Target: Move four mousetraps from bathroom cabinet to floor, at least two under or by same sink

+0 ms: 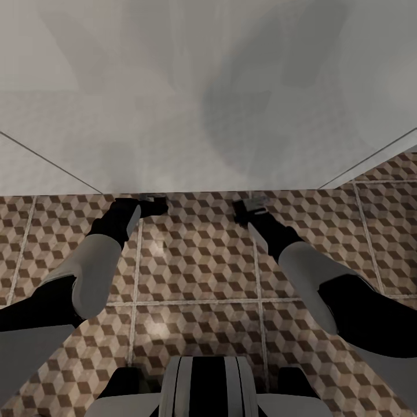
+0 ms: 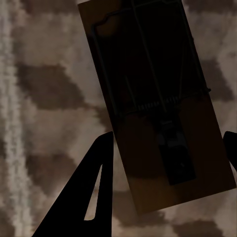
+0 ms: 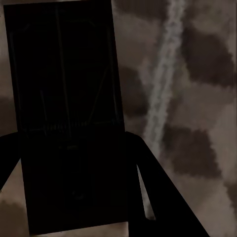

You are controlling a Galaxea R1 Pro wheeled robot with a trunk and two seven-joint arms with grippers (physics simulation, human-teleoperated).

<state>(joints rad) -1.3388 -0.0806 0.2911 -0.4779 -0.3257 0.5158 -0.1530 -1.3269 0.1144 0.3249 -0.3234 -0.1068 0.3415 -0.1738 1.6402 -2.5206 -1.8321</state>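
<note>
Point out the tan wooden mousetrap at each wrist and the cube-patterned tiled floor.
Tan wooden mousetrap [image 2: 163, 143]: left wrist view, board centre.
Dark shadowed mousetrap [image 3: 69, 118]: right wrist view, board centre.
Cube-patterned tiled floor [image 1: 197, 260]: head view, bare tile.

Black and pale grey throughout. Two arms built alike: left arm [image 1: 95, 272] with a smooth light-grey forearm shell between a black elbow joint and a black wrist, right arm [image 1: 313, 272] the same. Ended in small dark grippers, left gripper [image 1: 152, 204] and right gripper [image 1: 250, 206], with greyish metal parts (details too blurred to read). Seen from the wrists, flat black wedge-shaped fingers [image 2: 84, 197], each cut by a narrow slot [image 3: 148, 197]. Below, a rounded trunk [image 1: 205, 385] striped white and black, flanked by black blocks above pale shoulders.
</note>
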